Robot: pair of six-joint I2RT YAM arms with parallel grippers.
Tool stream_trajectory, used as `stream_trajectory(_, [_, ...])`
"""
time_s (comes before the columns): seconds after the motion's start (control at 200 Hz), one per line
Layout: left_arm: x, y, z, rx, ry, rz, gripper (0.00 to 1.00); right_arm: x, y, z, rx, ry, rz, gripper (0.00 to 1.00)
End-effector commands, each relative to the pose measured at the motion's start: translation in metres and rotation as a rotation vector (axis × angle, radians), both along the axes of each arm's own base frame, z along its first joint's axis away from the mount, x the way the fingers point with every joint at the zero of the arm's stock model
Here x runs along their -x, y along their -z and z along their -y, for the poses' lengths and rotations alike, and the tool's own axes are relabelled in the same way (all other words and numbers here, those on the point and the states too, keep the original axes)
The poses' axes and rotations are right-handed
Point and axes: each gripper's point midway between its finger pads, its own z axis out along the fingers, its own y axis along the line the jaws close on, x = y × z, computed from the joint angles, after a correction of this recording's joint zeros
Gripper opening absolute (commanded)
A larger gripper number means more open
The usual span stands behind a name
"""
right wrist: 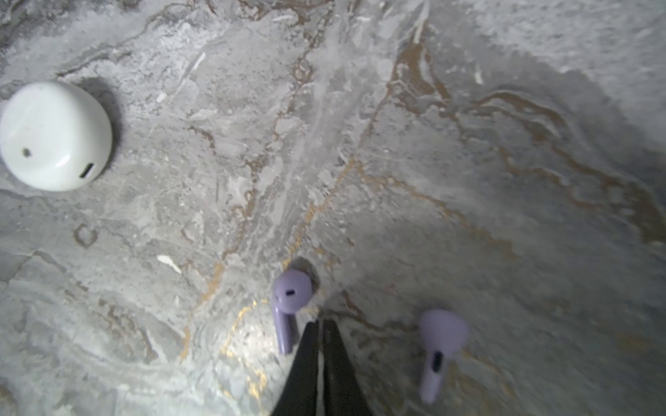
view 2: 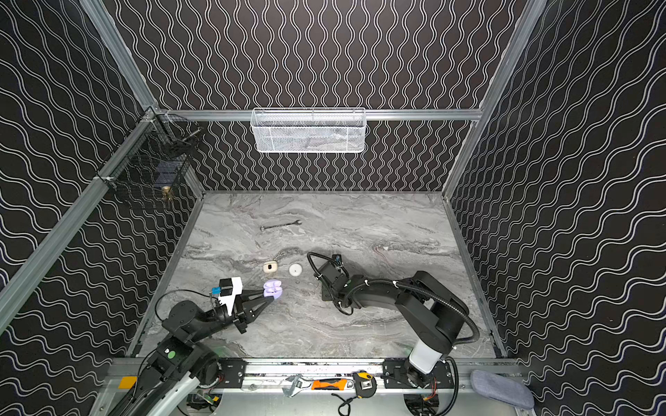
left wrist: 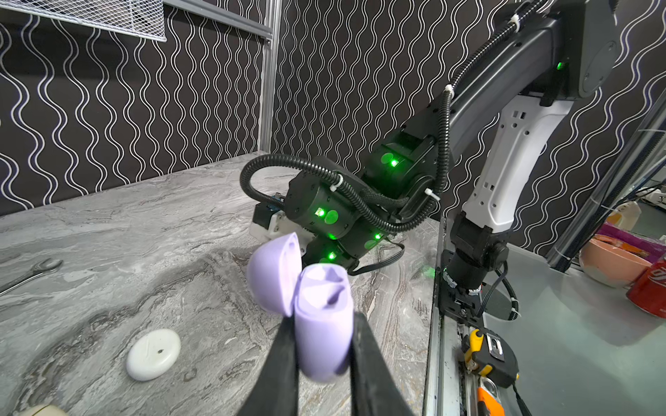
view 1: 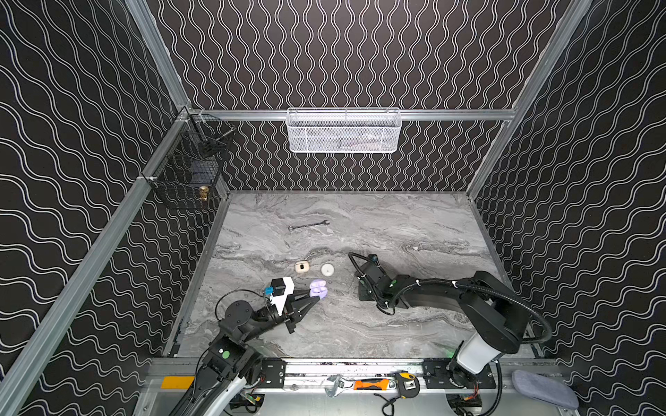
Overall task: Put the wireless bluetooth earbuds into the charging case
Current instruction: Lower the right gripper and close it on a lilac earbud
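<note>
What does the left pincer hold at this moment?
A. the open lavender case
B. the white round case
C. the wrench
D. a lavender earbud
A: in the left wrist view the left pincer is closed on both sides of the lavender case, whose lid stands open.

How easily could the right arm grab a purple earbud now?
Likely yes. The right gripper is down at the table, with one earbud beside its tips and a second earbud close by, both uncovered. Its jaws are shut, so they'd need opening first.
</note>
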Motion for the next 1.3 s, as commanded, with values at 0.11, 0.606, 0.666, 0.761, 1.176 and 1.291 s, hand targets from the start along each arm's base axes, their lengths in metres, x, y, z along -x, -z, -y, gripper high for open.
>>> stream_trajectory(0.11, [0.007, -0.011, 0.004, 0.023, 0.046, 0.057, 0.00, -0.003, -0.038, 0.003, -0.032, -0.002, 0.067, 0.24])
stream_trajectory(0.606, [0.015, -0.016, 0.006, 0.043, 0.088, 0.088, 0.00, -0.012, -0.021, -0.006, 0.028, -0.117, -0.061, 0.60])
stream_trajectory(0.666, [0.014, -0.016, 0.006, 0.041, 0.087, 0.086, 0.00, -0.012, -0.017, -0.007, 0.040, -0.124, -0.077, 0.60])
stream_trajectory(0.761, [0.015, -0.017, 0.006, 0.041, 0.086, 0.088, 0.00, -0.011, -0.011, -0.013, 0.035, -0.149, -0.098, 0.58])
stream_trajectory(1.176, [0.015, -0.019, 0.003, 0.041, 0.071, 0.092, 0.00, -0.014, 0.009, -0.015, 0.087, -0.149, -0.143, 0.46])
stream_trajectory(1.291, [0.014, -0.017, 0.002, 0.039, 0.060, 0.088, 0.00, -0.014, 0.013, -0.014, 0.104, -0.147, -0.154, 0.41])
